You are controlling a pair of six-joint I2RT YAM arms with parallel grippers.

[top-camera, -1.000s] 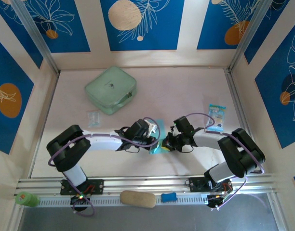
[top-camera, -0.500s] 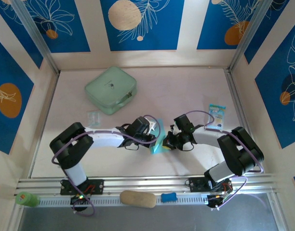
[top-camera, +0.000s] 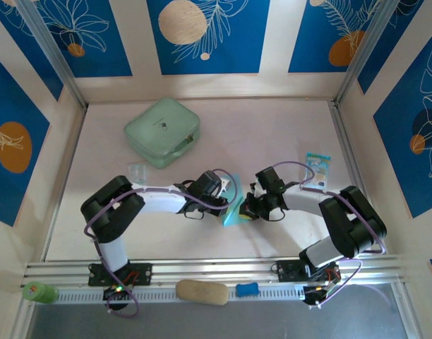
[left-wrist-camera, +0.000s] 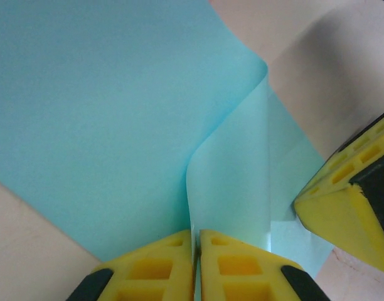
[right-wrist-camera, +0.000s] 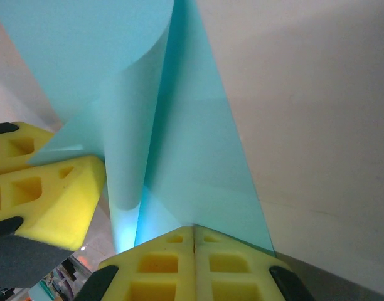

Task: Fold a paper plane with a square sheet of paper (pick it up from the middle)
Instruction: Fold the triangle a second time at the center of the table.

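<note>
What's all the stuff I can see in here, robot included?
sheet of paper: one, light cyan-blue, partly folded, mid-table between the arms.
case: one, mint green, rear left of the table.
clear packet: one, see-through, just in front of the case.
printed packet: one, blue and white, right side of the table.
oblong pad: one, tan, on the front ledge.
small blue piece: one, beside the pad.
green object: one, front left corner.
wall panels: several, blue with white leaves, around the table.
left arm, right arm: white and black; yellow jaws, both shut on the sheet.
</note>
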